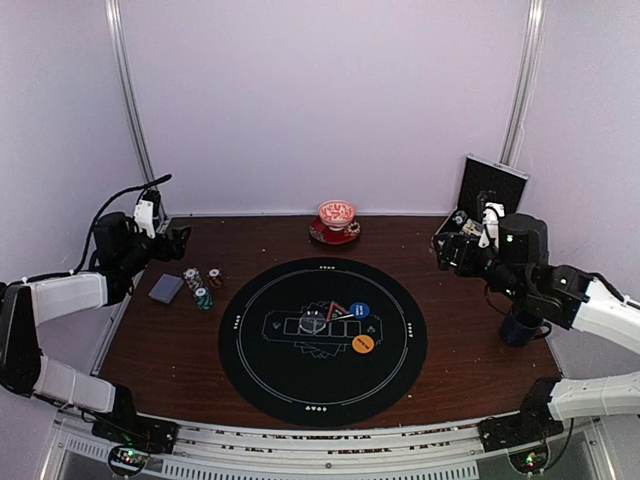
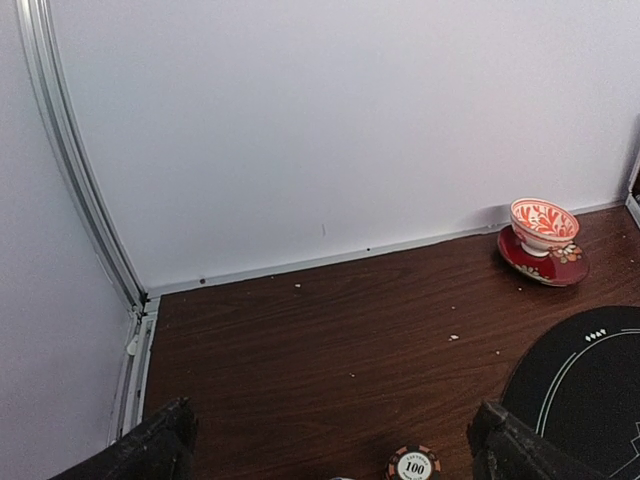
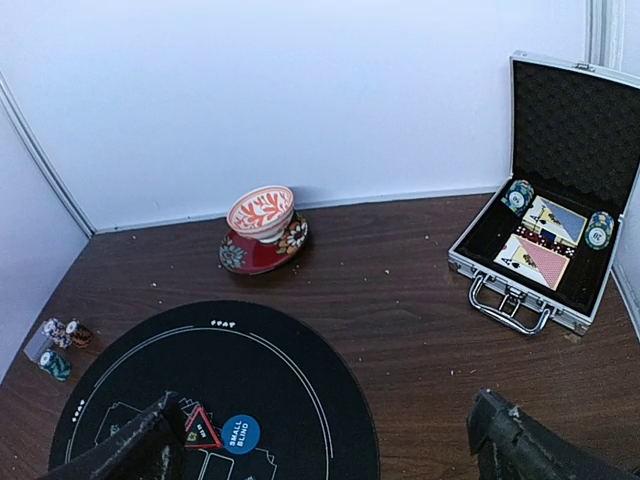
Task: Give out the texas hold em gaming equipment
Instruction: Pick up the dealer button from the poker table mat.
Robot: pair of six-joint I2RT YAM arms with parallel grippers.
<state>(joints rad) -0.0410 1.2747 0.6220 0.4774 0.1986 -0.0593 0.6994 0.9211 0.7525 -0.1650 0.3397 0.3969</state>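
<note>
A grey-blue deck of cards (image 1: 165, 288) lies on the table's left side, with three small chip stacks (image 1: 203, 285) beside it. On the round black mat (image 1: 260, 370) sit a blue disc (image 1: 359, 311), an orange disc (image 1: 363, 345), a clear disc (image 1: 313, 322) and a red triangle marker (image 1: 340, 306). My left gripper (image 1: 180, 240) hovers open behind the chips, nothing between its fingers (image 2: 150, 448); a "100" chip (image 2: 413, 465) shows at the bottom of the left wrist view. My right gripper (image 1: 443, 245) hangs open at the right, above the table near the case; the blue disc (image 3: 240, 434) lies to its left.
An open silver-edged case (image 3: 510, 300) at the back right holds cards and chips. A patterned bowl on a red saucer (image 1: 337, 222) stands at the back centre. A dark blue cup (image 1: 520, 327) stands under the right arm. White walls enclose the table.
</note>
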